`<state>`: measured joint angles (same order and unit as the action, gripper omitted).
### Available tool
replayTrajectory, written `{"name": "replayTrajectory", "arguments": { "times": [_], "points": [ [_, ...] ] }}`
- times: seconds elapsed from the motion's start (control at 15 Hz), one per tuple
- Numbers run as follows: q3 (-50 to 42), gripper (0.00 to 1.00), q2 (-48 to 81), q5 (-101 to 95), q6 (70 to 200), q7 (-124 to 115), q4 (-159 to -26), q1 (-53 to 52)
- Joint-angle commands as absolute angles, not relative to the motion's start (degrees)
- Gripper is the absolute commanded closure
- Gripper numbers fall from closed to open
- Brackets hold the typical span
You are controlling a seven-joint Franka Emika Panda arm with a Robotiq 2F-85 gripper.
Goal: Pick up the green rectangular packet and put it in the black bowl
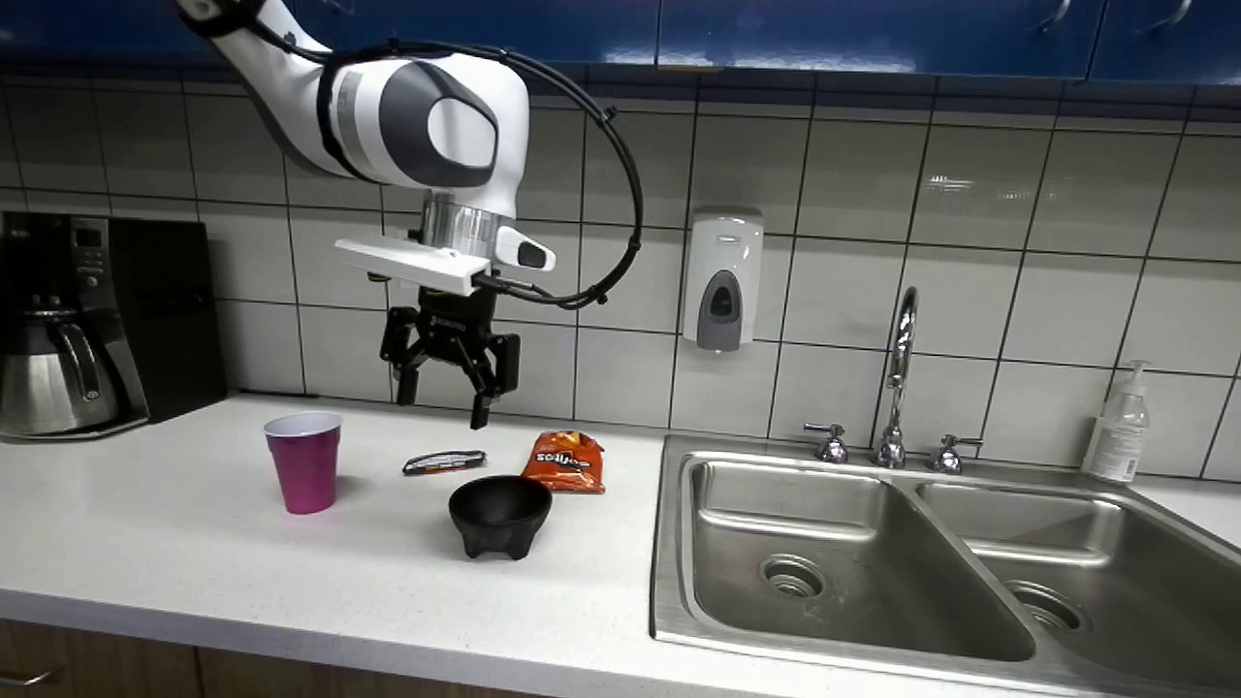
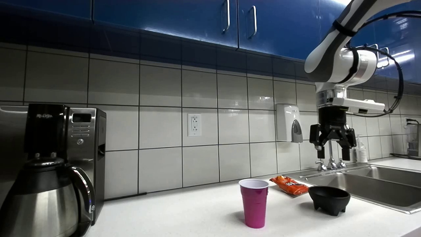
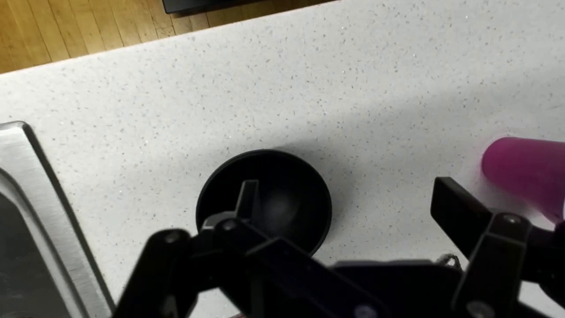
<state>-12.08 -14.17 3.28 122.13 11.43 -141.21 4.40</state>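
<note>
- The white-tiled wall stands behind the long, speckled white countertop, which bears both of the task's things.
- The white-and-grey robot arm reaches in from above.
- The black two-finger gripper hangs well above the countertop, fingers spread wide, nothing between them. The line from fingertip to fingertip runs roughly along the countertop's length.
- The tapered magenta plastic cup stands upright; it has no part in the job.
- The small, round black bowl sits upright on short legs. In the wrist view one finger shows across it.
- The orange-red foil snack packet lies near the bowl, on its wall side; this is the wrong packet.
- The small, thin, elongated dark green-grey packet lies flat on the countertop between cup and snack packet, touching neither, also on the bowl's wall side. It lies below the gripper; whether directly beneath, I cannot tell. Its long axis runs roughly along the countertop too, near the line of the fingers, so I judge the wrist should turn about a quarter before descending, to pinch across the narrow width.
</note>
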Motion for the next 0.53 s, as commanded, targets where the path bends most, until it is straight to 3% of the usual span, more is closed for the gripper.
{"name": "replayTrajectory", "arguments": {
  "times": [0.0, 0.47],
  "points": [
    [-9.9, 0.00, -13.0, 6.3, 126.6, 8.3, -142.8, 4.4],
    [-6.6, 0.00, -7.4, 10.0, 134.5, 2.1, -142.1, 3.3]
  ]
}}
